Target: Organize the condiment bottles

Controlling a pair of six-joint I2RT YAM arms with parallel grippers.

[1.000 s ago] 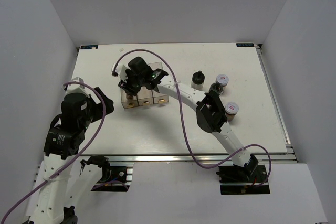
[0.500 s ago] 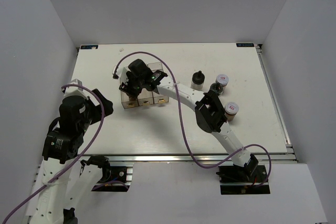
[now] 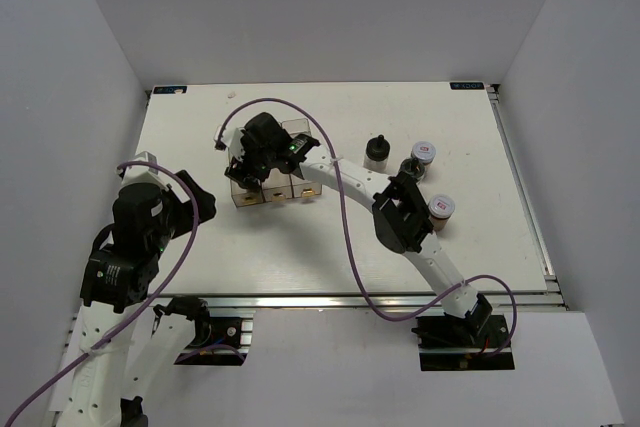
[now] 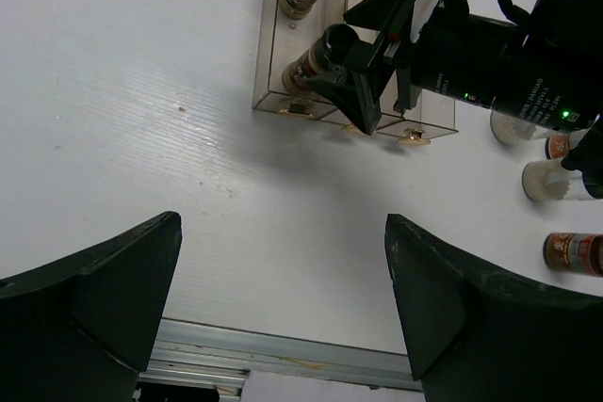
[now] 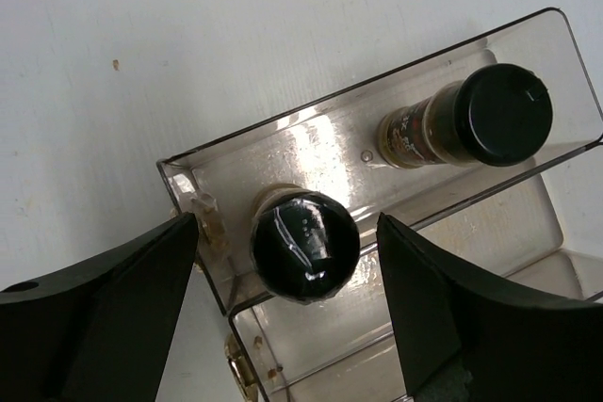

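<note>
In the right wrist view my right gripper (image 5: 288, 256) is open, straddling a black-capped bottle (image 5: 305, 245) that stands in the end compartment of the clear rack (image 5: 236, 162), with gaps on both sides. A second black-capped bottle (image 5: 471, 124) with a brown label stands in the same compartment. My left gripper (image 4: 283, 289) is open and holds nothing, near the table's front edge. Loose on the right of the table are a black-capped white bottle (image 3: 377, 152), a purple-white lidded jar (image 3: 423, 152), a dark bottle (image 3: 410, 169) and another lidded jar (image 3: 441, 207).
The rack (image 3: 305, 187) sits left of the table's middle, under the right arm's wrist (image 3: 265, 137). The right arm's forearm (image 3: 400, 217) lies across the table beside the loose jars. A metal rail (image 4: 283, 350) runs along the front edge.
My right gripper has opened and let go of the black-capped bottle, which now stands in the rack. The left arm drew back slightly toward the front left.
</note>
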